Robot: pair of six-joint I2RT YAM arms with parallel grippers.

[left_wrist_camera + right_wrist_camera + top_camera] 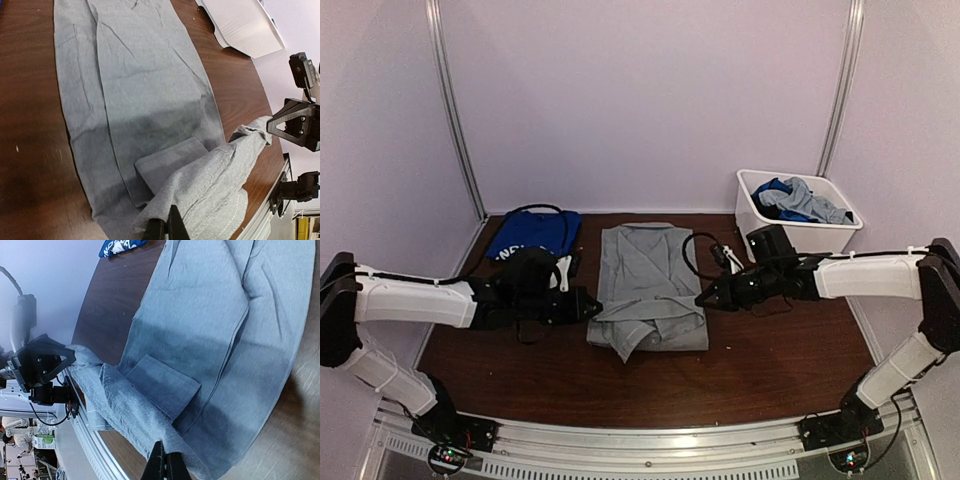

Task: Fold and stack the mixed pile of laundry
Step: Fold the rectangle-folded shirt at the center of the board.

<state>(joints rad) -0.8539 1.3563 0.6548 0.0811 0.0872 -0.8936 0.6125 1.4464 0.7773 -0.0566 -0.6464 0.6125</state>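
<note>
Both grippers are clamped on the near hem of the light-grey garment [645, 270]. The left gripper [588, 305] pinches its left corner and the right gripper [705, 298] its right corner. The hem hangs lifted and slack between them, while the rest of the cloth lies flat in the middle of the table [770, 350].

The step in hand looks like an end-over-end fold, carrying the near edge toward the far edge. The next move would call for both arms to travel away from their bases together, at an even height. That way the hem lands square without dragging the layer beneath, and the grippers can then let go.

A royal-blue garment [533, 235] lies folded at the back left. The white bin [800, 237] at the back right holds crumpled blue and grey pieces [798, 200], not yet folded.
</note>
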